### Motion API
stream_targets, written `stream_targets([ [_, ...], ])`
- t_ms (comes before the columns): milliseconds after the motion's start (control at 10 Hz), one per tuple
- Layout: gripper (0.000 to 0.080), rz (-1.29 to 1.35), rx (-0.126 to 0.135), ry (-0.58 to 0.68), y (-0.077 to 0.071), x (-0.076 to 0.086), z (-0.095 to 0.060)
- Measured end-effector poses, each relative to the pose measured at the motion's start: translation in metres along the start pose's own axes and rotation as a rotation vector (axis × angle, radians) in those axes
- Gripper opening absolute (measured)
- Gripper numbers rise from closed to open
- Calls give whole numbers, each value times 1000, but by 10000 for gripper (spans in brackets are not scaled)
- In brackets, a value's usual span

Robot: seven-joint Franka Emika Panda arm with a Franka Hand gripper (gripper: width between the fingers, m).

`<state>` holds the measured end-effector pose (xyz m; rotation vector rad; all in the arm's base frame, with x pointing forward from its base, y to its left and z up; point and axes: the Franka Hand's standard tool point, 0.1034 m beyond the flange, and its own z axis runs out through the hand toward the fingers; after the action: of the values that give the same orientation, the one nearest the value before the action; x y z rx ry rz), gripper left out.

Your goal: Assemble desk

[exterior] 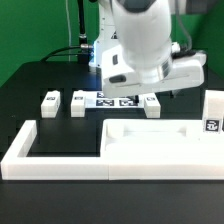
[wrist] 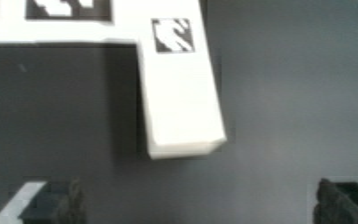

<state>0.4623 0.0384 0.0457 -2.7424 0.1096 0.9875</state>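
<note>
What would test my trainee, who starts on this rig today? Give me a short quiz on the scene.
1. True or false: the fingers are shut.
2. How many legs lie on the exterior view's left of the marker board?
3. The tabletop lies: A) within the border frame, B) on the marker board, C) between the fingers.
Key: 1 false; 2 two; 3 A.

Arm (exterior: pixel 140 45) clad in glossy white rounded housings with grey shaded undersides; two fingers (wrist: pixel 44 200) dark and square-edged.
</note>
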Motion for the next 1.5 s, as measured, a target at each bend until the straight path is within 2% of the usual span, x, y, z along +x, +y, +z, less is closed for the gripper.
stream_targets([
  [100, 649, -1, 9, -69, -2, -6, 2],
  [200, 649, 0, 7, -55, 0, 1, 2],
  [500, 649, 0, 7, -56, 0, 0, 3],
  [700, 649, 26, -56, -105, 0, 1, 26],
  [800, 649, 24, -69, -96, 2, 3, 32],
  [1300, 649, 27, -67, -100, 3, 2, 33],
  [1500, 649, 55, -68, -198, 4, -12, 53],
])
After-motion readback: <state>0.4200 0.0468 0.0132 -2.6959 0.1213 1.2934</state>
